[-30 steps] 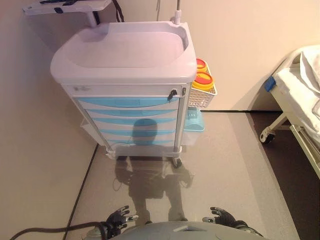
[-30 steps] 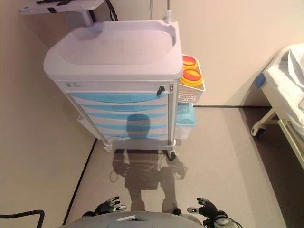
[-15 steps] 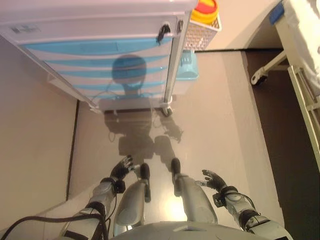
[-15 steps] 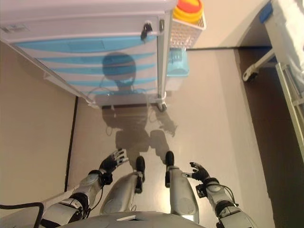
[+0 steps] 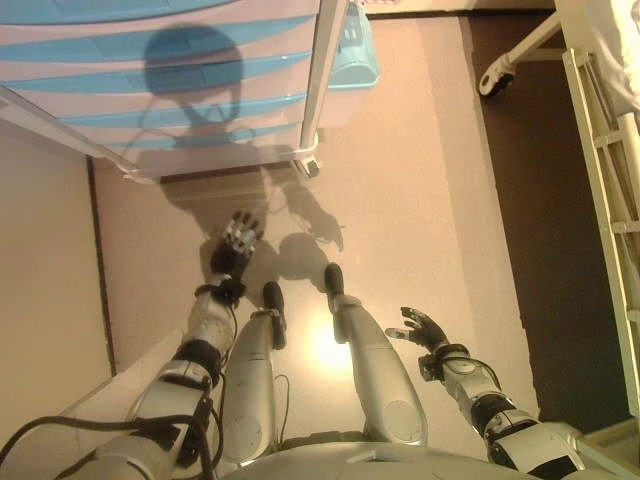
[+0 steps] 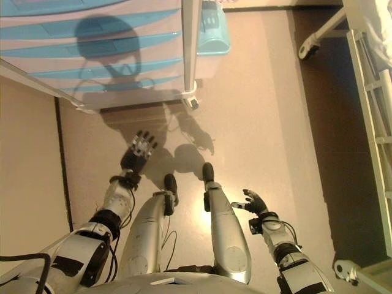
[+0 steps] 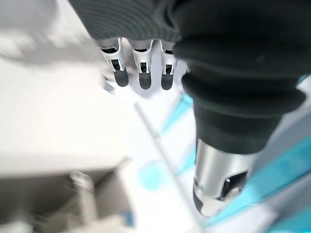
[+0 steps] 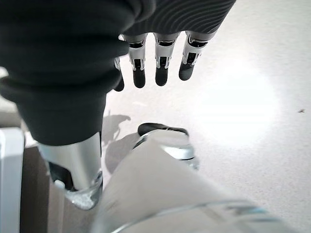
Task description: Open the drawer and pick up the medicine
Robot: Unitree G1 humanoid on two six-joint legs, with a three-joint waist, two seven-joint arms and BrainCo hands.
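Observation:
A white medical cart with light blue drawers (image 5: pixel 150 75) fills the top left of the eye views; only its lower drawers show and all are shut. No medicine is in sight. My left hand (image 5: pixel 234 243) is raised in front of the cart's base, fingers straight and spread, holding nothing; its fingers (image 7: pixel 141 65) point toward the blue drawer fronts in the left wrist view. My right hand (image 5: pixel 424 327) hangs low over the floor at the lower right, fingers (image 8: pixel 161 65) relaxed and empty.
A light blue bin (image 5: pixel 352 52) hangs on the cart's right side, above a cart wheel (image 5: pixel 311 166). A bed frame (image 5: pixel 600 170) with a caster (image 5: pixel 492 80) runs along the right edge. A beige wall (image 5: pixel 45 270) closes the left side.
The camera has tilted further down, so the cart top and yellow containers have left the picture. My left hand has reached forward toward the cart's base. The right hand stays low.

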